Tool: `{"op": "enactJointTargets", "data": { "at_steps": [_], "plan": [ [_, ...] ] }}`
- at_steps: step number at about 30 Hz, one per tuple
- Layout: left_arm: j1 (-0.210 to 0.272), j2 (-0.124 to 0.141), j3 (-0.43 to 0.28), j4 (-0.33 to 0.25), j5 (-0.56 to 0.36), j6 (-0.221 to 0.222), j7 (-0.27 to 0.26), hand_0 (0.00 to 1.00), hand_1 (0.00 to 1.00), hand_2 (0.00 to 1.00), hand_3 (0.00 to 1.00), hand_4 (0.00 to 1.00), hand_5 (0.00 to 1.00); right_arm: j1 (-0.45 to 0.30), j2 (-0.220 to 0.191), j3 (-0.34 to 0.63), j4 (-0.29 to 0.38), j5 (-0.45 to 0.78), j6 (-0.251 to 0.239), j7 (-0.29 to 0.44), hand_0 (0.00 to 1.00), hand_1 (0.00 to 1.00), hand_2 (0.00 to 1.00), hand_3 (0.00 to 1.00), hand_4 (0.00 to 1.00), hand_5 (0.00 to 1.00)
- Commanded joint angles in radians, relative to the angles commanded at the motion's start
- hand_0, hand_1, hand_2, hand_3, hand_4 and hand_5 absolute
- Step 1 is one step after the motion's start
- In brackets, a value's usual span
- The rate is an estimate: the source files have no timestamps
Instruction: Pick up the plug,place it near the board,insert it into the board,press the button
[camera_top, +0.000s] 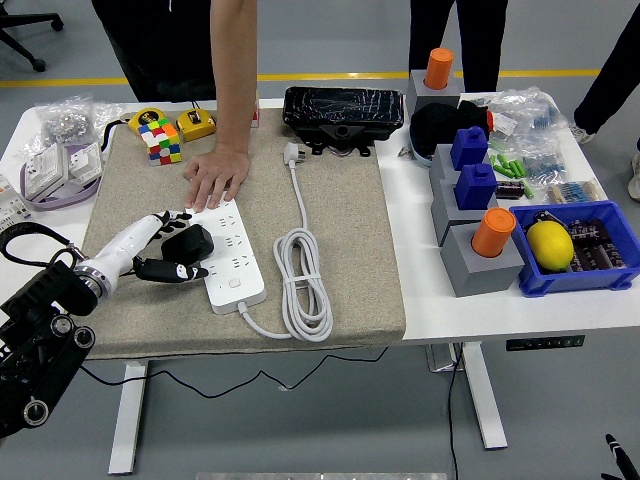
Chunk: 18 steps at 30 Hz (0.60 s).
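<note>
Head view: left hand (165, 250) grips the black plug (188, 242) beside the board (233, 258).

Bright, even light from overhead; shadows are soft and short. The glossy black case (343, 108) shows white glare streaks. Focus is sharp throughout, and the white table (470, 300) looks nearly washed out.

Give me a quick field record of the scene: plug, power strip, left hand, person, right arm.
plug: black adapter plug at the strip's left edge, on the mat; seating not clear
power strip: white power strip flat on the beige mat, cord coiled to its right
left hand: left hand with fingers around the plug
person: hand pressing the strip's far end
right arm: only fingertips in view, at the bottom right corner
</note>
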Motion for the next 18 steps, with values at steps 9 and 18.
{"op": "enactJointTargets", "data": {
  "at_steps": [9,18],
  "plan": [
    [-0.006,-0.004,-0.004,0.011,0.007,0.026,-0.006,0.59,0.638,0.696,0.764,0.998,0.289,0.002,0.003,0.006,0.0,0.001,0.0,0.002,0.8,0.745,0.727,0.761,0.998,0.998],
    [-0.009,-0.007,-0.005,0.019,0.014,0.051,-0.011,0.428,0.467,0.549,0.58,0.998,0.216,0.004,0.001,0.002,0.0,0.003,0.0,0.001,0.799,0.744,0.727,0.762,0.998,0.998]
  ]
}}
